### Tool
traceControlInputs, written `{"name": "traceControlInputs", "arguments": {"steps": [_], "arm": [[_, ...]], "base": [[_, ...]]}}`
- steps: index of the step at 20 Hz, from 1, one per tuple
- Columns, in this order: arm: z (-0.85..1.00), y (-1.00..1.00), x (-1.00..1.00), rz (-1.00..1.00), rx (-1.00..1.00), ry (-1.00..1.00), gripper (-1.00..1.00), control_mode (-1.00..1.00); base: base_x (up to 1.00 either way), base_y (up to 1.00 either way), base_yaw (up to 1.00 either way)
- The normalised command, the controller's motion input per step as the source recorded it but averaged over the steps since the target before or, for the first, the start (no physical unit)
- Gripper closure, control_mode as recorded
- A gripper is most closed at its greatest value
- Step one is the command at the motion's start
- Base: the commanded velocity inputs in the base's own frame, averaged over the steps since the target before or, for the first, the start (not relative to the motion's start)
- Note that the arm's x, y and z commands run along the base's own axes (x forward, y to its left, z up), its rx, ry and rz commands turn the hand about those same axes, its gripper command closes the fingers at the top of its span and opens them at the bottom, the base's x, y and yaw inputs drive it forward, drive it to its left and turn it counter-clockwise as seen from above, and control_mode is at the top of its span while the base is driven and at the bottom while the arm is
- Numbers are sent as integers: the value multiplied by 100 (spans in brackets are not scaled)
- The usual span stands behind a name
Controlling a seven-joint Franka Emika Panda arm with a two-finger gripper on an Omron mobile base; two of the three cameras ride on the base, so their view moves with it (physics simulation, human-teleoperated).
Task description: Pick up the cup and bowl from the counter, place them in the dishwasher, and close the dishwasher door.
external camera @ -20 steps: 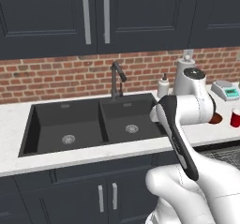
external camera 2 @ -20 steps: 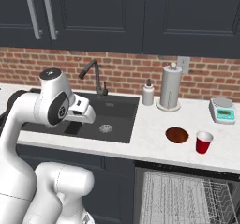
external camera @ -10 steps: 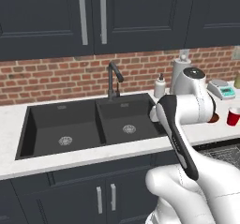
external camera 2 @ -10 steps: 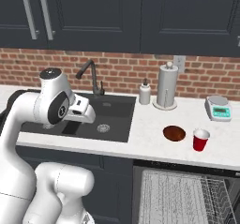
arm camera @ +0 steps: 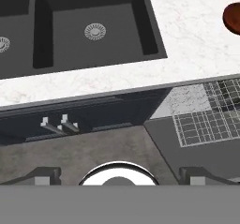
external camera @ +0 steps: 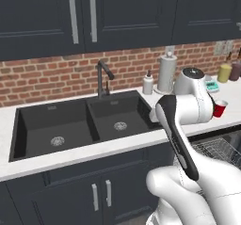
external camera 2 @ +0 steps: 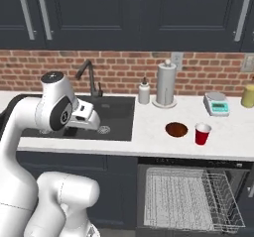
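While the gripper (arm camera: 119,174) hangs over the floor in front of the sink counter with fingers spread wide and empty, the bowl (external camera 2: 176,129) and cup (external camera 2: 202,133) sit just beside each other on the counter (external camera 2: 149,132), above the dishwasher's (external camera 2: 186,199) pulled-out rack.

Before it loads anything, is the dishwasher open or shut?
Open: the dishwasher has its wire rack pulled out below the counter.
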Motion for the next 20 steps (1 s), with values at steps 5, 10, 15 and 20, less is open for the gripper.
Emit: {"name": "traceControlInputs", "arguments": {"steps": [5,10,15,20], "arm": [[0,0,0,0,0,0,-100,100],[0,0,0,0,0,0,-100,100],[0,0,0,0,0,0,-100,100],[0,0,0,0,0,0,-100,100]], "base": [[-35,14,-32],[-13,17,-39],[0,36,-40],[0,42,-39]]}}
